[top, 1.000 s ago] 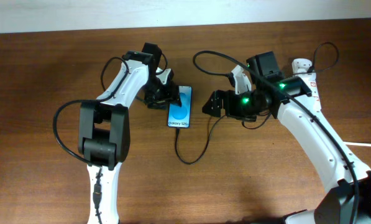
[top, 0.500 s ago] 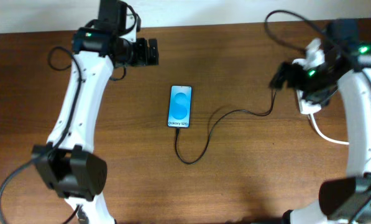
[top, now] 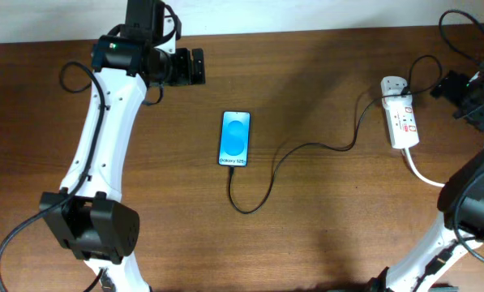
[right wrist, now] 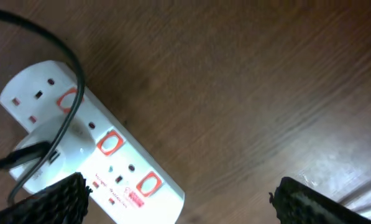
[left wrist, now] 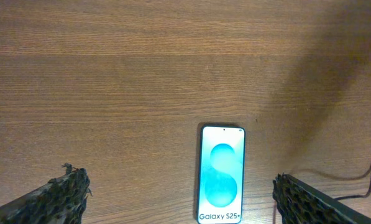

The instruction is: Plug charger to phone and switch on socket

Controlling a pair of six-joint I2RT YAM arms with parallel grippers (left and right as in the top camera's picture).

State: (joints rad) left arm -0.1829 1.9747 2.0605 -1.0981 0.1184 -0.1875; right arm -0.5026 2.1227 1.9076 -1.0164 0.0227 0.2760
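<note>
Overhead view. The phone point(top: 235, 139) lies flat at the centre of the wooden table point(top: 323, 227), with its blue screen facing up and its black lettering at the lower end. The charger point(top: 306, 148), a thin black cable, meets the phone's lower edge and loops below it. It then runs right and upward to a white adapter point(top: 390, 84) seated in the upper end of the socket point(top: 401, 123), a white strip with red switches at the right of the frame. Whether the switches are on cannot be told.

The left gripper point(top: 199, 67) is at the upper left, well apart from the phone. Its fingers are spread and hold nothing. In the left wrist view both fingers point(left wrist: 61, 196) frame bare wood, with the phone between them.

The right gripper point(top: 456, 96) is at the upper right edge, near the socket but not touching it. It is likewise released and empty. The right wrist view shows the socket at lower left, beside one finger.
</note>
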